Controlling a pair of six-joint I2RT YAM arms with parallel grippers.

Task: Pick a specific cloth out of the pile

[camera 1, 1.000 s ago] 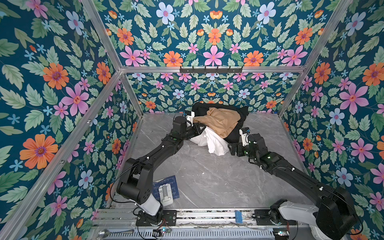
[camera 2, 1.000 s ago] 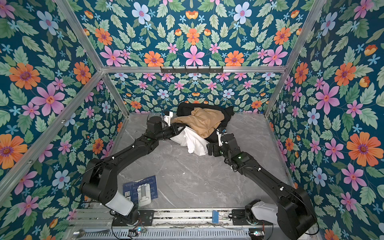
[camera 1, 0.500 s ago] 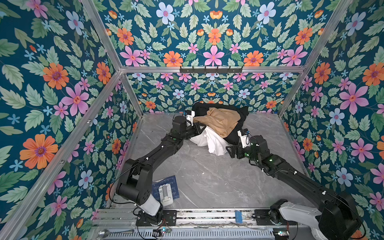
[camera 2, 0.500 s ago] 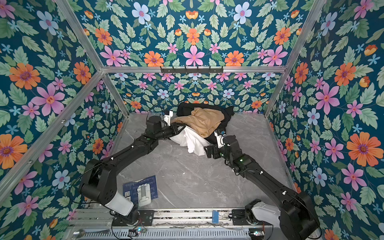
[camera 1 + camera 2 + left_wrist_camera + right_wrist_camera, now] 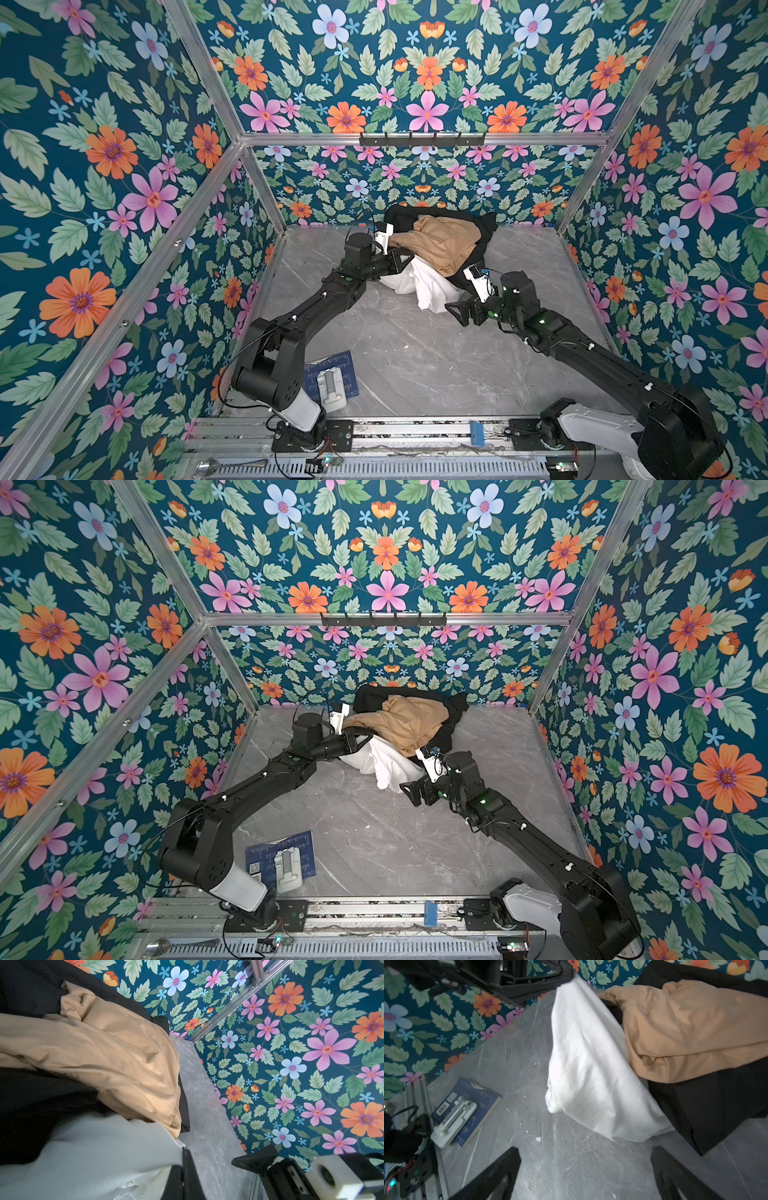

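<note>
step: pinching the cloth (image 5: 419, 284) corner in closed left pincer (image 5: 409, 258) | loc: lying at the pile (image 5: 436, 257) front edge, partly under tan layer (image 5: 444, 239) | hovering right pincer (image 5: 456, 314) wide open, empty | tip: pulling out slowly, low, avoiding dragging tan along

Robot lab test cell: aluminium frame (image 5: 415, 139), floral-print wall panels (image 5: 104, 174), grey marble-look tabletop (image 5: 415, 357). Black robot arms (image 5: 316, 305) bolted to slotted rail (image 5: 415, 431) at near edge.

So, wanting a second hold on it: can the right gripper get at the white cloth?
Probably yes: the right gripper is open, close to the white cloth, with bare table between; the tan cloth lies farther back.
</note>
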